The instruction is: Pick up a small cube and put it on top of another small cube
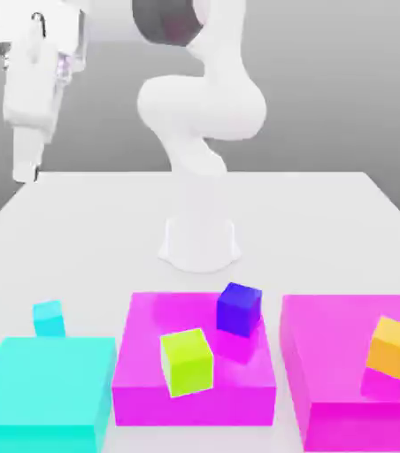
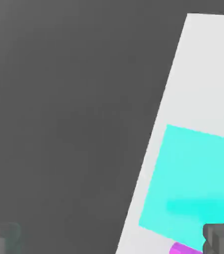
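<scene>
A plain grey backdrop stands behind a white tabletop [image 1: 327, 221], with the arm's white base [image 1: 200, 243] mounted near its middle. The small cyan cube [image 1: 49, 318] sits on the tabletop near the corner at the exterior view's left, close to the near edge, just behind the large flat cyan block [image 1: 44, 389] and apparently touching its rear side. As a cube it has no long axis; it rests flat, turned slightly so its faces are not quite square to the table edges.

Four small cubes are in sight: the cyan one, a yellow-green cube [image 1: 188, 361], a blue cube [image 1: 239, 309] and an orange cube [image 1: 394, 347]. There are three flat blocks: one cyan and two magenta. The central magenta block [image 1: 150, 354] carries the yellow-green and blue cubes, well apart from each other; the magenta block on the exterior view's right [image 1: 327, 354] carries the orange cube.

The gripper [image 1: 26, 172] hangs high above the far corner of the tabletop at the exterior view's left, holding nothing. In the hand view its two grey fingertips [image 2: 222, 238] stand far apart, so the jaws are spread wide, with the table edge and the flat cyan block below them.
</scene>
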